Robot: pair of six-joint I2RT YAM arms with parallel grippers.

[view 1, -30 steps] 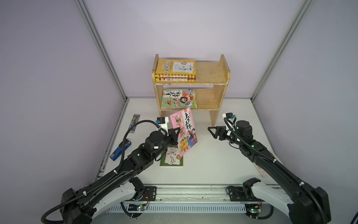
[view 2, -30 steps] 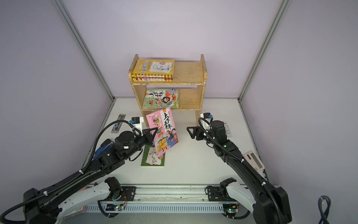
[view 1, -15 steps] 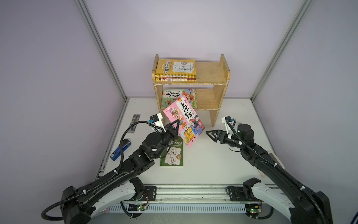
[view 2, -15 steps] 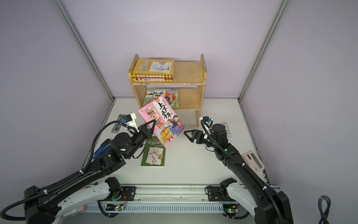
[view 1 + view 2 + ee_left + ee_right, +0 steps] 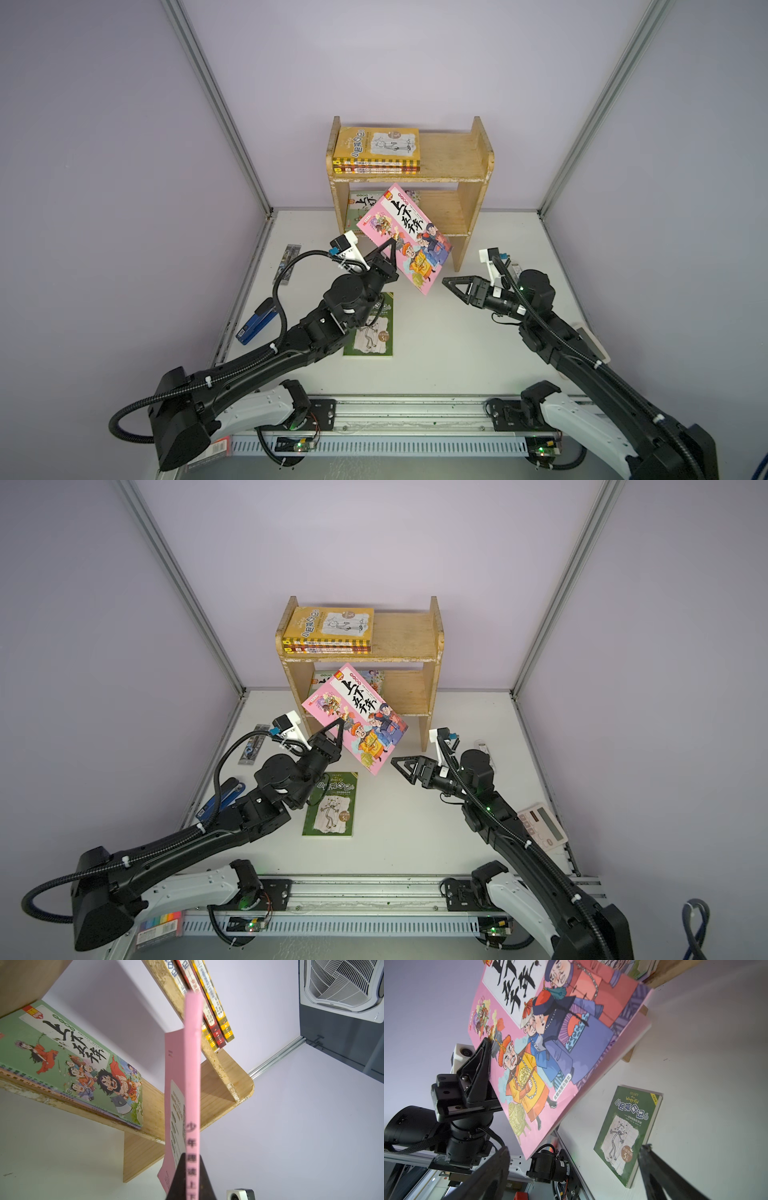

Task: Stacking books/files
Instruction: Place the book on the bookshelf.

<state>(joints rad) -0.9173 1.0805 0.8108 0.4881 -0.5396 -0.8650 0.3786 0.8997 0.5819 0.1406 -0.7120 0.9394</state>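
Blue plastic first: a stapler [image 5: 256, 323] lies at the left edge of the counter [image 5: 457, 353] in both top views.

Moving right, I see my left end effector [image 5: 390, 246] clenched on the pink book [image 5: 405, 237], gripping it by the spine side. The book hangs in the air near the middle of the frame, tilted, cover facing up towards the camera. From the left wrist view I look straight along its pink spine, with the black fingers [image 5: 204, 1180] pinched either side of it at the bottom of that picture.

Below the held book, a green book [image 5: 372, 328] with a stick-boy sketch lies flat on the counter, partly under my left arm.

Above centre stands the wooden shelf [image 5: 478, 166] against the back wall. On the left part of its top board is a short stack with a yellow book [image 5: 376, 145] uppermost. On the lower board a green cartoon book [image 5: 359, 205] lies on thinner ones, half hidden behind the pink cover.

Right of centre, my right end effector [image 5: 449, 282] is released, jaws spread wide and holding nothing. It points at the pink book's lower corner, near it but apart.

At the far right, in a top view, a calculator [image 5: 542, 825] lies on the counter beside my right arm.
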